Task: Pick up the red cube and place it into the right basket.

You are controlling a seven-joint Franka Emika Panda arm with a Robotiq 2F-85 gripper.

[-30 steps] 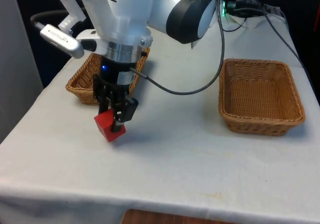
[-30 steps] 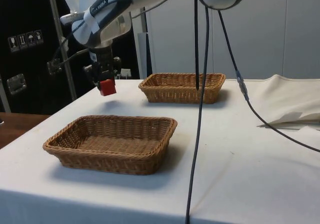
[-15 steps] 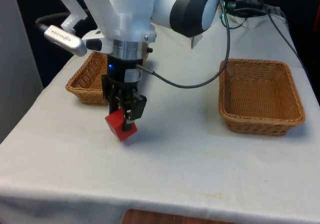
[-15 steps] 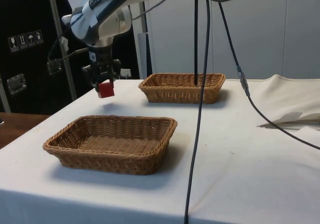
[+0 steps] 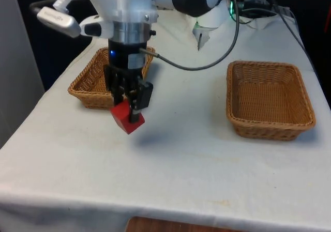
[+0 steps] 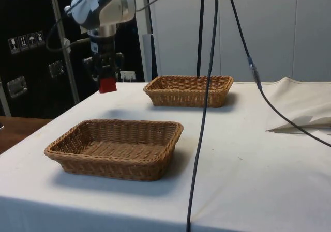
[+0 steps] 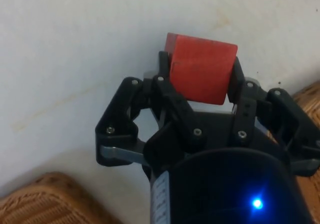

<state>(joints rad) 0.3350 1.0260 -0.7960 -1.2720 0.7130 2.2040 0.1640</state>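
**Cube lifted, carry to the right basket not yet begun**

Counter (image 5: 170, 165), white cloth, two wicker baskets on it. You have the right basket (image 5: 270, 98) on the front view's right, holding nothing; the left basket (image 5: 95, 79) sits just behind the arm.

End effector (image 5: 128, 108) is clenched on the red cube (image 5: 126, 119); the wrist view has the cube (image 7: 201, 69) pinched between both fingers, tilted.

Change over the last second: the cube has risen clear of the cloth and drifted a little toward the front view's right. The side view puts it (image 6: 107, 85) well above the counter, with a shadow beneath. My read: grasp secure, lift done, the crossing remains. The cube is well apart from the target basket.

Writing: none legible on the cube or baskets. Small white pictogram labels (image 6: 27, 42) on the dark cabinet, text unreadable.
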